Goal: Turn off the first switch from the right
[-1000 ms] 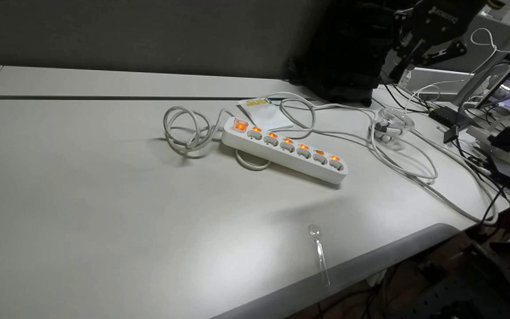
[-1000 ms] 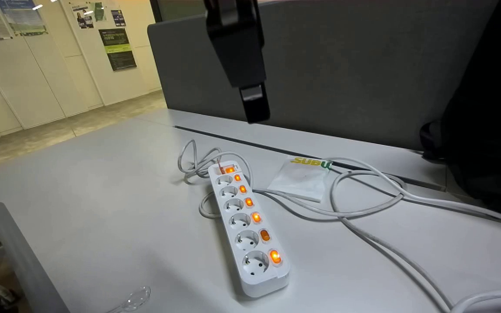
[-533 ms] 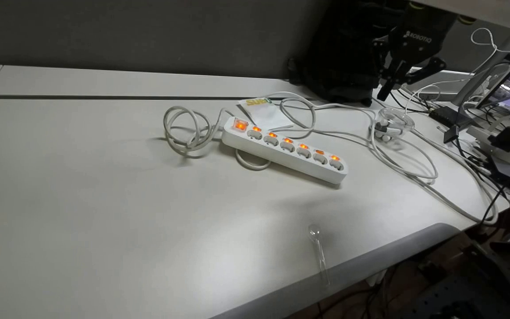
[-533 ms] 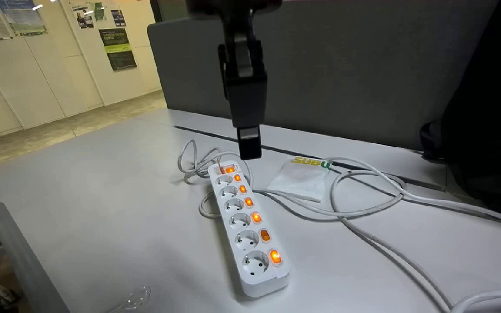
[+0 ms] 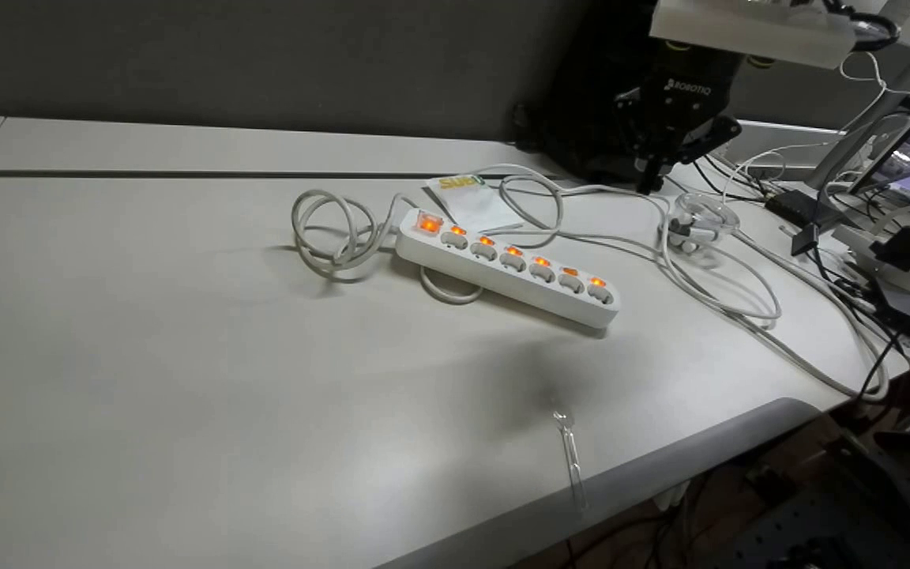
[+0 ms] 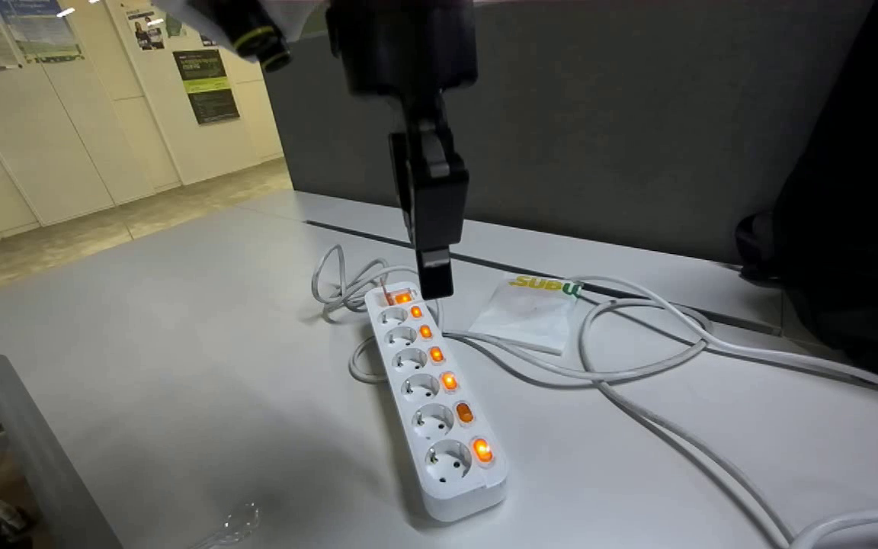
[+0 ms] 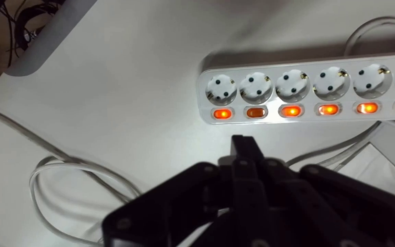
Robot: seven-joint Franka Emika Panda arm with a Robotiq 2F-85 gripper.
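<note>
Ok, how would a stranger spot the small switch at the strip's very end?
On the white desk lies a white power strip. At the end opposite its big main switch, the last small switch glows orange, while its neighbour is unlit.

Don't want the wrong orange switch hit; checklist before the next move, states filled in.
1. Target located: ok, lit orange oval switch at the right end of the white plastic power strip in an exterior view.
2. Wrist view ordering matches: not ok, that switch is leftmost there.
3. Neighbouring orange oval switch told apart: ok, unlit.
4. Black two-finger gripper shut for pressing: ok.
5. Gripper over target: not ok, it appears beside the strip in the wrist view.
6. Strip secured against sliding: cannot tell.
</note>
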